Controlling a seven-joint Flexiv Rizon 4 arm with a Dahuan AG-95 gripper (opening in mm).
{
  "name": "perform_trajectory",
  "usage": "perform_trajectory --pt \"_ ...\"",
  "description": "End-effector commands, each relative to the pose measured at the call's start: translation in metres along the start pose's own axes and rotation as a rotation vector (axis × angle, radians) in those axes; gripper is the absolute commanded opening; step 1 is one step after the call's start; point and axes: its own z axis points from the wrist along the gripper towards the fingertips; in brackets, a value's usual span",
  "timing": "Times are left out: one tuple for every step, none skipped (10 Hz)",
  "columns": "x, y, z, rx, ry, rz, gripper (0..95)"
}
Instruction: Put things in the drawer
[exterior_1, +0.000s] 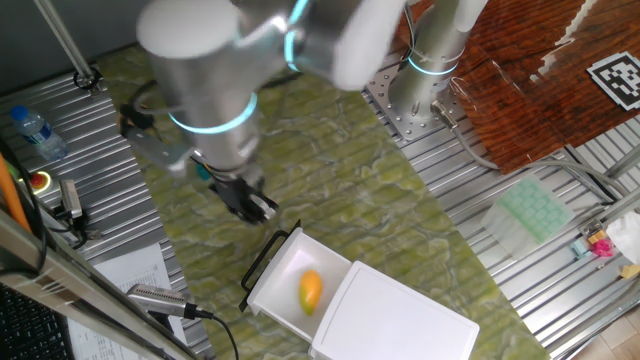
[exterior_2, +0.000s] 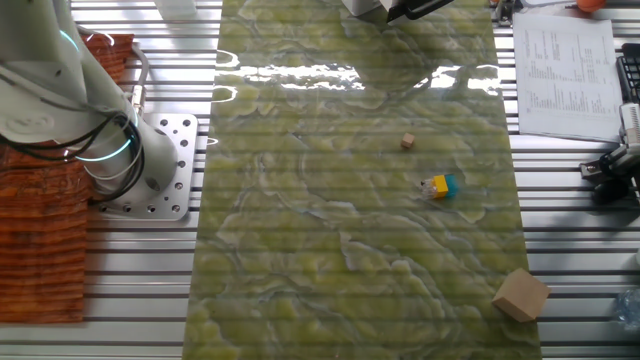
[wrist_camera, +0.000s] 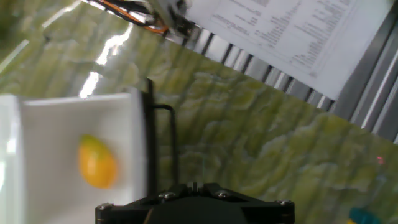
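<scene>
The lemon (exterior_1: 311, 291) is lying loose inside the pulled-out drawer (exterior_1: 268, 285), so one item is looking done, while the claw (exterior_1: 255, 207), empty though its grip is too blurred to tell, is hanging just beyond the handle (exterior_1: 262, 256) above the table (exterior_1: 330, 160), the drawer unclosed.

The toy fruit (exterior_1: 311, 291) lies inside the drawer (exterior_1: 272, 290), which stands pulled out of the cabinet (exterior_1: 400, 318) on the counter (exterior_1: 330, 180). The gripper (exterior_1: 255, 207) hangs just beyond the drawer's handle (exterior_1: 262, 262). A gridded tray (exterior_1: 533, 213) sits well apart, off to the side.
</scene>
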Motion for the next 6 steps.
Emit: perform_trajectory --pt "-0.012 -0.019 0.011 -0.006 0.023 -0.03 0.0" --pt "-0.012 -0.022 0.017 -0.005 0.032 -0.037 0.0" --pt "-0.01 -0.025 0.026 -0.01 0.043 -0.057 0.0" --pt "-0.009 -0.028 0.034 -0.021 0.061 -0.067 0.0" --pt "-0.007 -0.031 0.043 -0.03 0.073 -0.08 0.0" --pt "-0.005 -0.032 0.05 -0.035 0.079 -0.09 0.0"
